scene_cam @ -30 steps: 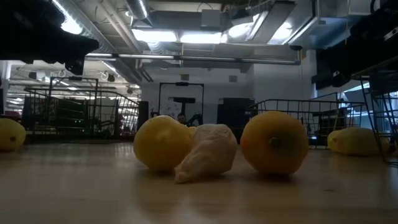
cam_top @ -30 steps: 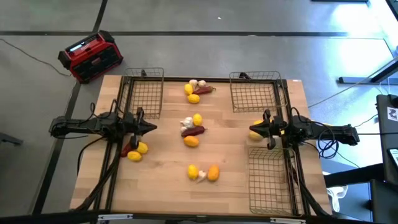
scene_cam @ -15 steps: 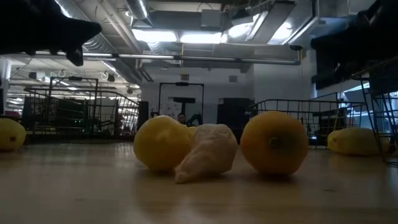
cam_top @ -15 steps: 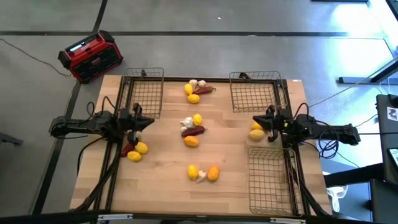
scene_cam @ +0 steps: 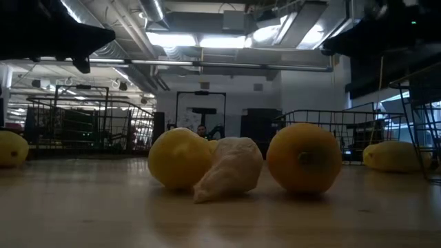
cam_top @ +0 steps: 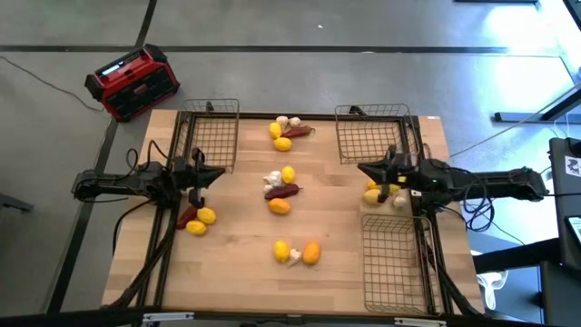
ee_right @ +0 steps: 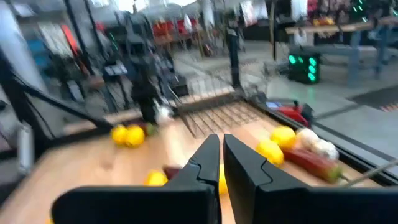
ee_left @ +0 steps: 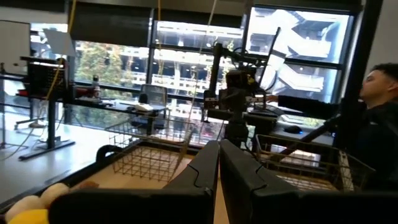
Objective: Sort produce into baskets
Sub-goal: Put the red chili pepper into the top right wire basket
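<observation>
Across the table (cam_top: 345, 245) the produce (cam_top: 281, 190) is lying in small loose clusters, all three baskets (cam_top: 374, 134) sitting bare; both grippers, left (cam_top: 216, 174) and right (cam_top: 362, 168), are hovering with fingers pressed together and carrying nothing. Judging by looks, the lemons (scene_cam: 180, 159) are probably light, firm and prone to rolling, so pinching across the middle seems safest, while the garlic (scene_cam: 230, 169) is likely papery and the red pieces (cam_top: 283, 192) soft. No writing is legible anywhere.

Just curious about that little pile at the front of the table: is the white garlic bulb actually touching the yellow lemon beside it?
Touching. The low view shows the garlic bulb leaning against the yellow lemon, with no gap between them.
</observation>
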Available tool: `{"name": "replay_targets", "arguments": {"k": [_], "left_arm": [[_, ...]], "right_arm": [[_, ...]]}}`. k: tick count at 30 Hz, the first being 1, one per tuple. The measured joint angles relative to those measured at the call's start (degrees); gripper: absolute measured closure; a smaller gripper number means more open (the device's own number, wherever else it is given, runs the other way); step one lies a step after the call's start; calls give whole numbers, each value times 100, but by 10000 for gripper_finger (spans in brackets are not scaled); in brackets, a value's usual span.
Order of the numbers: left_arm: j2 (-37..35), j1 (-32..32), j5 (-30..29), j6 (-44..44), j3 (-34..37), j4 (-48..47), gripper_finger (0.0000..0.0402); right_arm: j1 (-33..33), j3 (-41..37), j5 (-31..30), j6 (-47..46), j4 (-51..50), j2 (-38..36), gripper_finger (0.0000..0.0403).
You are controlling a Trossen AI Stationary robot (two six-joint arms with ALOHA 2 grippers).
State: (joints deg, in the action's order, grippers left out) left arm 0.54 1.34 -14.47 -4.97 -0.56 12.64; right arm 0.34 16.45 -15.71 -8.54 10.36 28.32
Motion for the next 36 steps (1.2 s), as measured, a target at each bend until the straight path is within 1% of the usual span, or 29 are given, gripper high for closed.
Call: {"name": "replay_targets", "arguments": {"k": [9, 13, 15, 17, 21, 26, 31, 34, 36], "left_arm": [[0, 0, -23, 46, 0, -39, 389], [0, 0, -23, 48, 0, -42, 389], [0, 0, -22, 19, 0, -42, 389], [0, 0, -57, -189, 0, -52, 389], [0, 0, -218, -157, 0, -148, 389], [0, 0, -454, -71, 0, -269, 389], [0, 0, -464, -47, 0, -477, 389], [0, 0, -464, 51, 0, -535, 389], [0, 11, -464, -224, 0, -535, 389]], "right_arm": [[-4, 1377, -32, 490, -197, 2025, 379], [-11, 2026, -8, 1023, -352, 2735, 379], [-9, 2342, 37, 1078, -513, 3013, 379], [4, 2565, 105, 1026, -600, 3235, 379], [2, 2721, 187, 1152, -391, 3657, 379], [0, 2752, -28, 1183, 61, 4065, 379], [0, 2750, -21, 1200, 230, 4555, 379], [-40, 2750, 14, 1205, 307, 4977, 366], [-48, 2750, 239, 1197, 300, 5218, 345]]}}
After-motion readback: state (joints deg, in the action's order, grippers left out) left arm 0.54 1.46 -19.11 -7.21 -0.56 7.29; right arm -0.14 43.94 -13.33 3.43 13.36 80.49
